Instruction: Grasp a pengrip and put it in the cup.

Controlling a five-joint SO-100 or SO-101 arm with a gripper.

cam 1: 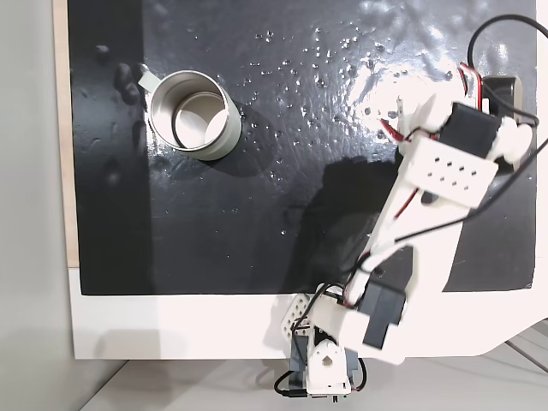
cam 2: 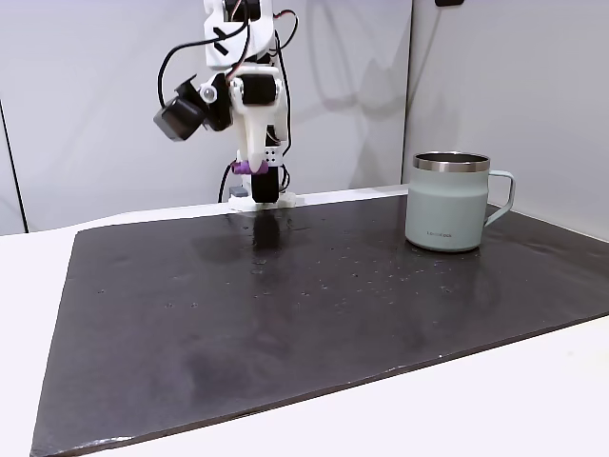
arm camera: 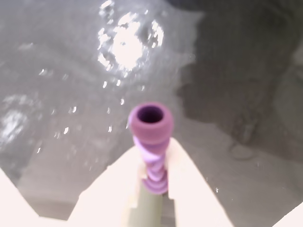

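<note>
The pengrip is purple, ribbed in paler and deeper bands, its open end dark. The cup is pale grey-green with a silvery rim and a pale inside. The mat is glossy black, on a white table.

Bright, even light. Strong glare on the black mat at the far right in the top fixed view. The wrist view is blurred and overexposed near its bottom.

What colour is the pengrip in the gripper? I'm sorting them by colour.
Purple; the wrist view shows the pengrip best.
</note>
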